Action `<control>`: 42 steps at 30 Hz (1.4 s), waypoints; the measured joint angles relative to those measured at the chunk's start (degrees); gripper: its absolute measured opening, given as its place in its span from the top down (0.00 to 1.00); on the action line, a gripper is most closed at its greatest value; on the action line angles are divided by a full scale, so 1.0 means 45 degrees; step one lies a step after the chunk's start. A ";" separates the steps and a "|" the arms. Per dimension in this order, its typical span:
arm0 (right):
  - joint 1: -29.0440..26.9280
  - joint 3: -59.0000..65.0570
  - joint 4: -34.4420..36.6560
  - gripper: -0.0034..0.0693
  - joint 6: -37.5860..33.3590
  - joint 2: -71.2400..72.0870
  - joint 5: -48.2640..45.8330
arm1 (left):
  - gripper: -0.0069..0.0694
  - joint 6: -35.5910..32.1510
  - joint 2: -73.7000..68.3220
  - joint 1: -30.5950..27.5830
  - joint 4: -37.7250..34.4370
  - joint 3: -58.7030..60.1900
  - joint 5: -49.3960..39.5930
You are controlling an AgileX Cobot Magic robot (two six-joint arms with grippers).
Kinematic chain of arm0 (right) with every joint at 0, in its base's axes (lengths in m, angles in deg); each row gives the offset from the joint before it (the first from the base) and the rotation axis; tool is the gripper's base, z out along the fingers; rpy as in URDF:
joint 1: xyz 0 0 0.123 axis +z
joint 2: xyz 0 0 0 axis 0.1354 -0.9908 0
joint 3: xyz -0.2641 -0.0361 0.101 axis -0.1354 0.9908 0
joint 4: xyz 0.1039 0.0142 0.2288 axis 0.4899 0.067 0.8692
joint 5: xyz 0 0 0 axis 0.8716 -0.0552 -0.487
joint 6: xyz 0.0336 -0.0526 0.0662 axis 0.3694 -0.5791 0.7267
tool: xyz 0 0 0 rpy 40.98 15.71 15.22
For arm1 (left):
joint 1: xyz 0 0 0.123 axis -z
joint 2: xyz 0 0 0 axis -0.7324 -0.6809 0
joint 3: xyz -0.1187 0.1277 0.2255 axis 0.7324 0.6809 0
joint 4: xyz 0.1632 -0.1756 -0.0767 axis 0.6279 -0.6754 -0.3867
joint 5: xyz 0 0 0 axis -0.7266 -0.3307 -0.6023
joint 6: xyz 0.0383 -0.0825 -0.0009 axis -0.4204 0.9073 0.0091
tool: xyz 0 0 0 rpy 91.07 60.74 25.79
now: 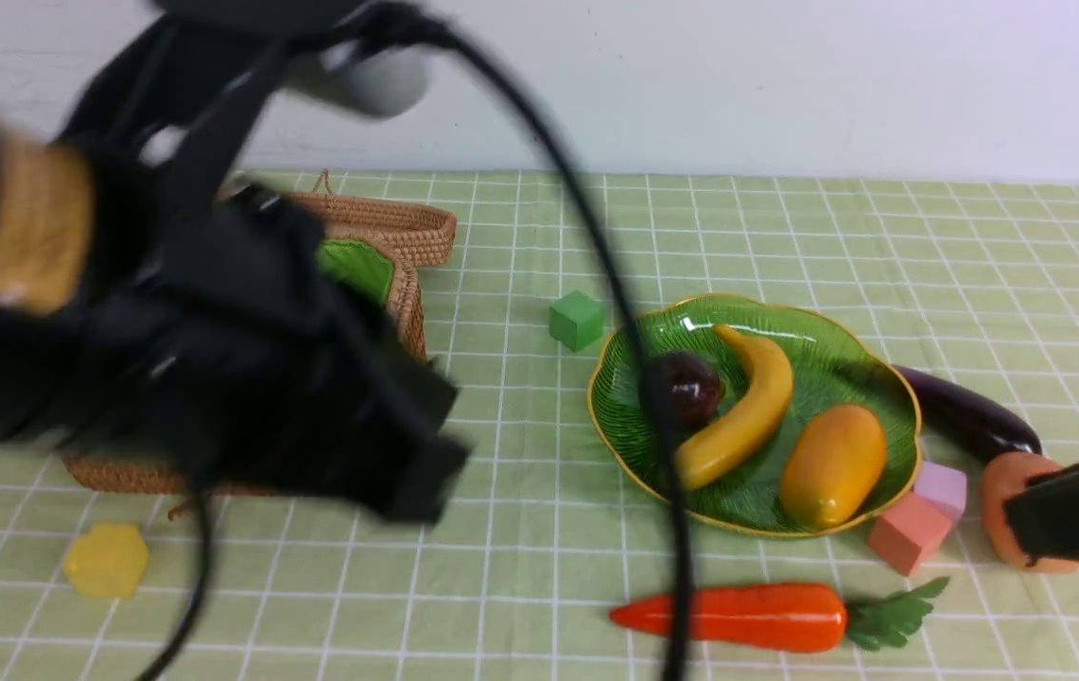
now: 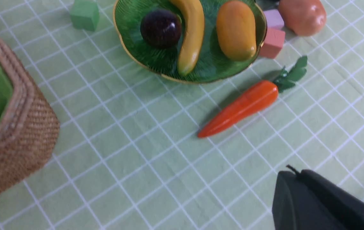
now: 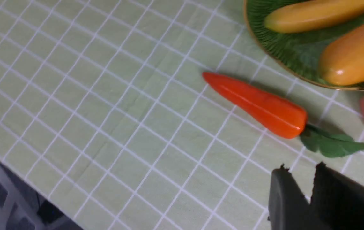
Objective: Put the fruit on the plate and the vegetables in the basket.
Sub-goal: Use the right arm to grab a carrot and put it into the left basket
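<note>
On the green leaf-shaped plate [image 1: 827,355] lie the banana [image 1: 742,416], the mango [image 1: 832,465] and the dark mangosteen [image 1: 686,388]. The carrot [image 1: 738,615] lies on the cloth in front of the plate. Right of the plate are the eggplant [image 1: 969,414] and the potato [image 1: 1002,487], which is partly hidden by my right gripper [image 1: 1021,520]. That gripper [image 3: 300,169] hovers near the carrot's leaves [image 3: 331,145], its jaws slightly apart and empty. My left gripper [image 2: 292,174] is shut on nothing above bare cloth, between the wicker basket [image 2: 25,127] and the carrot [image 2: 241,107].
My blurred left arm covers most of the basket [image 1: 411,312] in the front view, and its cable crosses in front of the plate. A green cube [image 1: 577,320], a pink block [image 1: 908,532], a lilac block [image 1: 941,487] and a yellow block [image 1: 106,560] lie on the checked cloth.
</note>
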 joint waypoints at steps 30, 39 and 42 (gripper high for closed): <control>0.4797 -0.0268 -0.6720 0.32 -0.4782 -0.8662 0.4181 | 0.93 -0.0221 0.7504 0.0000 -0.1474 0.4877 0.1014; 0.4797 -0.0268 -0.7854 0.33 -0.4806 -0.9709 0.4870 | 0.93 -0.0221 0.7504 0.0000 -0.1521 0.4877 0.1076; 0.4797 -0.0268 -0.8002 0.34 -0.4806 -0.9965 0.5058 | 0.93 -0.0221 0.7504 0.0000 -0.1545 0.4877 0.1098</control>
